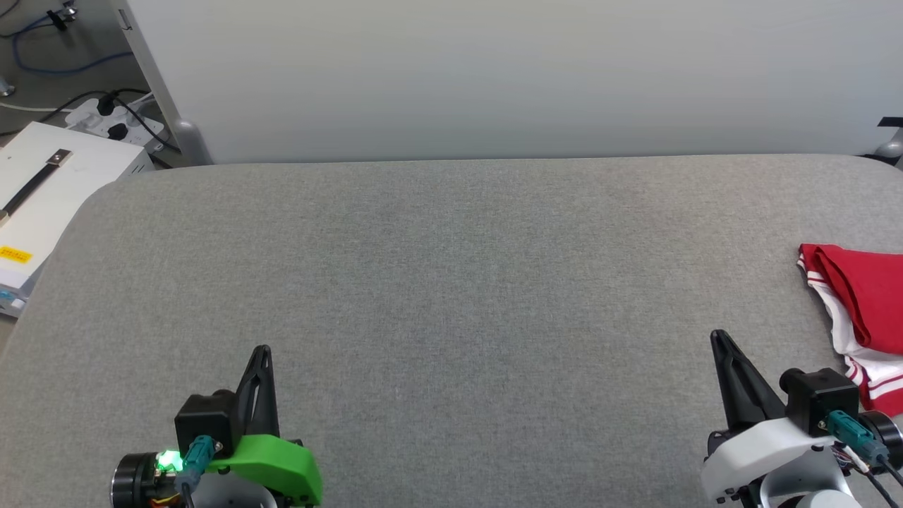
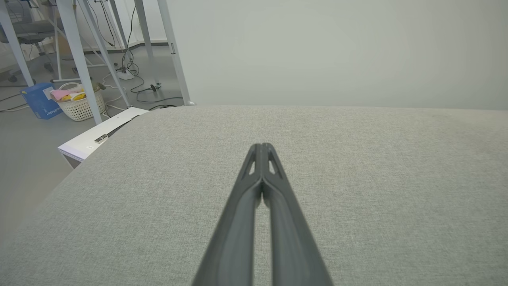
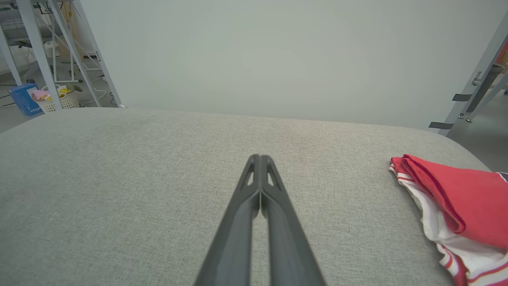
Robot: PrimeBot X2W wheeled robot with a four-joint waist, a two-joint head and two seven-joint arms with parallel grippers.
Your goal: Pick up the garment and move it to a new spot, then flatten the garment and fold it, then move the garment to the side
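**Garment at the right edge, both grippers closed**

The garment (image 1: pixel 864 296) (image 3: pixel 456 194), red with white striped trim, lies folded over at the right edge of the grey padded table (image 1: pixel 451 282). The left gripper (image 1: pixel 262 351) (image 2: pixel 262 146) is near the front left. The right gripper (image 1: pixel 719 337) (image 3: pixel 260 157) is near the garment, apart from it. Both have fingers pressed together, empty.
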